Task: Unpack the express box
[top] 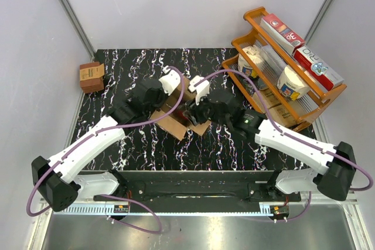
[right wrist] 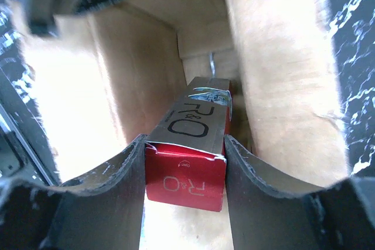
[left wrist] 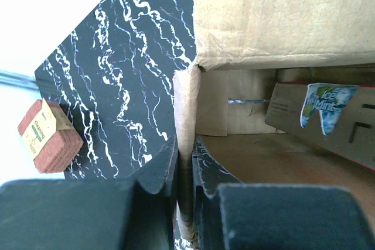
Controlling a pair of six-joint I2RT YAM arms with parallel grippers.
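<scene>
The express box (top: pixel 176 122) lies open in the middle of the black marbled table. My left gripper (top: pixel 162 100) (left wrist: pixel 185 144) is shut on the edge of one cardboard wall (left wrist: pixel 187 100), which stands pinched between both fingers. My right gripper (top: pixel 191 111) (right wrist: pixel 184 144) reaches inside the box. Its two fingers press on both sides of a long red and silver carton (right wrist: pixel 187 174) marked R&O, which is held up off the box floor. In the left wrist view the same carton (left wrist: pixel 319 124) shows an Ice Mint mark. A tan flap (left wrist: pixel 281 16) hangs over the opening.
A small darker brown box (top: pixel 92 75) (left wrist: pixel 50 136) sits at the table's far left corner. An orange rack (top: pixel 319 89) with cartons and tubs stands at the right, close behind my right arm. White walls close in the table on three sides.
</scene>
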